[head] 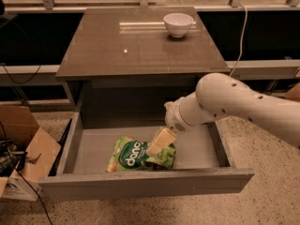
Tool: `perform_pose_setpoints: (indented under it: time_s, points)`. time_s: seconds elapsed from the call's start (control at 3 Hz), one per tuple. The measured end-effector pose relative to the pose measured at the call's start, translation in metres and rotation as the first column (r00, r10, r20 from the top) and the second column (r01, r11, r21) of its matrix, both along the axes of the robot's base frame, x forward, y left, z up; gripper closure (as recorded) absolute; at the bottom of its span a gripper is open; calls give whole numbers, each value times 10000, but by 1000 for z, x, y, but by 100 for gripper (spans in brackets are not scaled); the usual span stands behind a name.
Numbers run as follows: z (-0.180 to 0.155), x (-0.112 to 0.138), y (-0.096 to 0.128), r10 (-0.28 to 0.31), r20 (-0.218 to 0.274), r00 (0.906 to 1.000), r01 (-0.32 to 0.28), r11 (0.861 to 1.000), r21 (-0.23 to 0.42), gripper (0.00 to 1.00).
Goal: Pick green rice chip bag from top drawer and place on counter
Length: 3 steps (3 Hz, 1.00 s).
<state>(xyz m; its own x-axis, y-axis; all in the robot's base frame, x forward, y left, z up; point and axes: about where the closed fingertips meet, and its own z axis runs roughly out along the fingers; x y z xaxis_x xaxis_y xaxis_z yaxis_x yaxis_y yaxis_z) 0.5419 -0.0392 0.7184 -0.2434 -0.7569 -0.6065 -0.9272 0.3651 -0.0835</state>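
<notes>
The green rice chip bag (130,156) lies flat on the floor of the open top drawer (145,183), left of centre, its dark green oval facing up. My gripper (157,145) reaches down into the drawer from the right on the white arm (234,107). Its pale tip is right over the bag's right part, at or just above it. The counter (140,43) is the glossy grey-brown cabinet top behind the drawer.
A white bowl (178,24) stands on the counter at the back right. An open cardboard box (23,149) sits on the speckled floor left of the drawer, with cables beside it. A dark rail and a glass wall run behind the cabinet.
</notes>
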Motion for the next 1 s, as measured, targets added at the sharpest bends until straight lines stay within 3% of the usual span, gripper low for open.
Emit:
perform_pose_setpoints:
  time_s: [1.0]
  points:
    - [-83,-8,6,-500,-1441,9883,518,9986,88,0]
